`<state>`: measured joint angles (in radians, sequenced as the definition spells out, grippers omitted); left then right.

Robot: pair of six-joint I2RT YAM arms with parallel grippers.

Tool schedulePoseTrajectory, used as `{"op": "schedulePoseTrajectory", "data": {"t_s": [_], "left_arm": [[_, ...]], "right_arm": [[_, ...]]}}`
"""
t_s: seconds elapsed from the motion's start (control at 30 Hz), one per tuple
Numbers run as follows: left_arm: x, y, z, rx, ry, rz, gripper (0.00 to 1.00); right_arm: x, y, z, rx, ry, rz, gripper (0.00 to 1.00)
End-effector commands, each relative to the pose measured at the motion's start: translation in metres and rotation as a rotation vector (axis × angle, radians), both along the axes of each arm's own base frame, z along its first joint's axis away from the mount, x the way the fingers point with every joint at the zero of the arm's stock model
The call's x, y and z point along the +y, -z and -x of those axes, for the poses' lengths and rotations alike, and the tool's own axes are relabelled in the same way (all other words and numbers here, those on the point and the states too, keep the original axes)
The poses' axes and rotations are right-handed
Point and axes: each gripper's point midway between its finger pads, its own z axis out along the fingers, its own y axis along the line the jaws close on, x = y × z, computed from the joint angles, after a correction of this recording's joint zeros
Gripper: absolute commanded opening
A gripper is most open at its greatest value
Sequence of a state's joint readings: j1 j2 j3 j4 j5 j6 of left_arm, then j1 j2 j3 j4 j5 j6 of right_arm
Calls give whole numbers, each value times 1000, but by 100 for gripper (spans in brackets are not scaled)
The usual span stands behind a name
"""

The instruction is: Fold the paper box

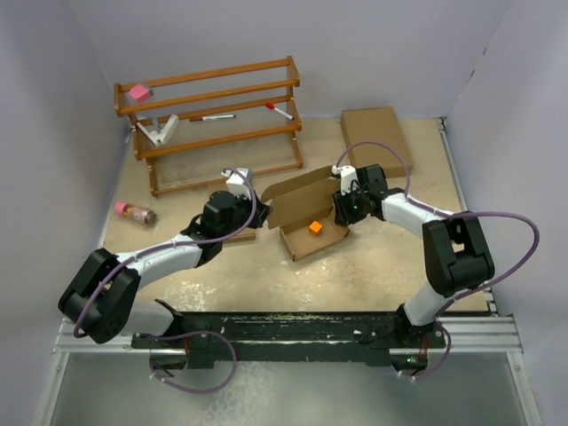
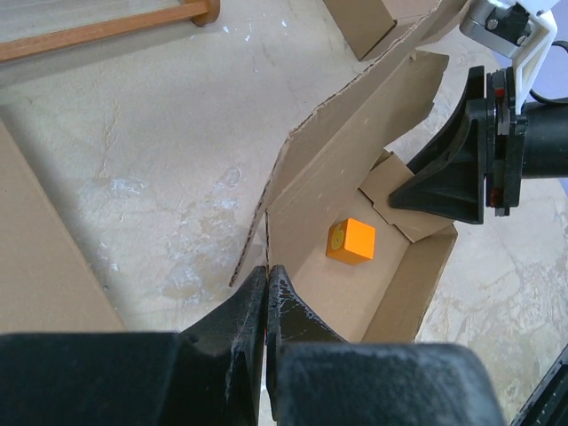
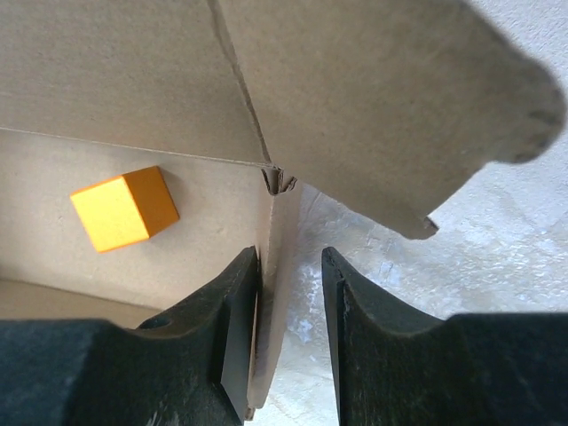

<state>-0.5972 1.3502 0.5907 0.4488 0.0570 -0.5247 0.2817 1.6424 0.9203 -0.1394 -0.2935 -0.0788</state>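
The paper box [image 1: 302, 191] lies half folded at the table's middle, its tray open upward and its lid flap raised toward the back. A small orange cube [image 1: 315, 227] sits inside the tray. My left gripper [image 2: 266, 273] is shut on the left edge of the box's raised lid. In the right wrist view my right gripper [image 3: 290, 257] straddles the box's right side wall [image 3: 277, 231]. Its inner finger [image 3: 235, 311] touches the wall and the outer finger stands apart, so it is open. The cube [image 3: 124, 209] lies just inside that wall.
A wooden rack [image 1: 213, 115] holding markers and a pink item stands at the back left. A larger flat brown box [image 1: 374, 133] lies at the back right. A pink tube [image 1: 133, 211] lies at the left. Another brown cardboard surface [image 2: 44, 257] fills the left wrist view's left side.
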Motion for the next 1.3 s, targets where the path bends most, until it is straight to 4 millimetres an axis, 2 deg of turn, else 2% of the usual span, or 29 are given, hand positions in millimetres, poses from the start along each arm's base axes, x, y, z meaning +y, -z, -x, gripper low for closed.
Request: {"op": "schedulePoseTrajectory", "data": {"t_s": [0.0,0.1,0.17,0.2,0.23,0.4,0.47,0.53,0.63,0.83,0.87,0.93,1.1,1.2,1.27], "left_arm": [[0,-14,-2,-33,-20,39,4],[1,-16,-1,-43,-19,42,4],[3,-17,0,-49,-23,40,4],[3,-18,0,-53,-24,40,4],[3,-19,0,-56,-25,40,4],[4,-20,0,-59,-25,40,4],[4,-20,0,-58,-24,39,4],[3,-21,0,-61,-23,40,4],[4,-20,0,-59,-26,40,4],[4,-20,0,-60,-25,39,4],[4,-20,0,-60,-24,39,4],[4,-19,-1,-61,-25,37,4],[6,-20,0,-66,-32,30,4],[6,-20,-1,-67,-31,26,4],[6,-19,-1,-67,-29,23,4]], "right_arm": [[-5,-8,-15,-68,2,107,38],[-8,-5,-16,-88,3,170,34],[-11,-1,-17,-95,4,213,20],[-13,0,-18,-103,7,241,2],[-16,0,-19,-107,14,263,0],[-24,1,-23,-127,22,328,0],[-23,1,-23,-127,11,328,15],[-21,1,-23,-125,0,321,25],[-19,0,-22,-124,-12,313,31],[-22,5,-22,-120,-12,336,29],[-23,8,-22,-119,-12,355,24],[-28,11,-24,-128,4,399,0],[-35,8,-27,-155,22,451,0],[-28,8,-25,-143,-3,422,0],[-21,5,-24,-136,-26,384,17]]}}
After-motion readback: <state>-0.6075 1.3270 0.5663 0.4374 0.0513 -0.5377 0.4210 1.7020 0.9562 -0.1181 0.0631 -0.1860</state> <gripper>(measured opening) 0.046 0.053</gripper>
